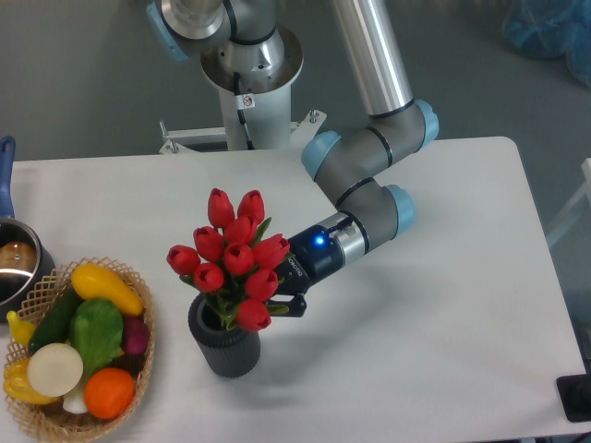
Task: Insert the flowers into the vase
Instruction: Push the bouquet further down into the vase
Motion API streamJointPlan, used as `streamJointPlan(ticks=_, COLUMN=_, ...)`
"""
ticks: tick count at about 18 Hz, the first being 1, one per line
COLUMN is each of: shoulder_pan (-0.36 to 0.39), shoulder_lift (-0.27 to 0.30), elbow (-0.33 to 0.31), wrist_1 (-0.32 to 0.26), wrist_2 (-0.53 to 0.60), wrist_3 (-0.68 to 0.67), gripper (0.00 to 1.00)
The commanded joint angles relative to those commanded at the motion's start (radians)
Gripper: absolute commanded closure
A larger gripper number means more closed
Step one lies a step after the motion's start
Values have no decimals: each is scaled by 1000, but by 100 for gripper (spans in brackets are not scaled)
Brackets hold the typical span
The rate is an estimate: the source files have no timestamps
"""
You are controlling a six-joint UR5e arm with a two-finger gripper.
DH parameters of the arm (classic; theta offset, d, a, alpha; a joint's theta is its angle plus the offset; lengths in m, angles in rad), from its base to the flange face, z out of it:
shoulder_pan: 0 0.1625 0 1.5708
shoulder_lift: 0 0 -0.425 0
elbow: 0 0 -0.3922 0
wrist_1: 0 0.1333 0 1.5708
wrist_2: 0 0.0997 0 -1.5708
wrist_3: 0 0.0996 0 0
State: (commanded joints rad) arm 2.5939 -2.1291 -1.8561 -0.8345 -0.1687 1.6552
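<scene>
Tabletop [443, 305] is white and wide, and the big grey arm [369, 175] reaches down over it from the far side toward the middle. Near the left edge sits a woven basket [138, 369] full of bright vegetables, and a metal pot [14, 268] peeks in at the far left.

The flowers [233, 258] are a bunch of red tulips, and they stand in the middle of the tabletop with their green stems going down into the mouth of the vase [224, 343]. The bunch leans a little to the right. The vase is dark, ribbed and upright, just to the right of the basket.

The gripper [277, 303] is right beside the bunch, low on its right side, just above the vase rim. The flower heads partly hide its fingers, so I cannot tell if they pinch the stems or have let go.

This looks like the last step: the stems are going in. Next, I think the bunch should sink down fully, then the fingers should spread and pull away gently, so the vase does not tip.
</scene>
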Motion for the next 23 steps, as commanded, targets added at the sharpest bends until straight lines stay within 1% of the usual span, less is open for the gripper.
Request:
streamJointPlan(ticks=14, shoulder_pan=2, shoulder_lift=-31, elbow=-5, wrist_1=2, wrist_2=3, wrist_3=43, gripper=80)
streamJointPlan(ticks=23, shoulder_pan=0, shoulder_lift=-32, elbow=-6, wrist_1=2, wrist_2=5, wrist_3=46, gripper=77)
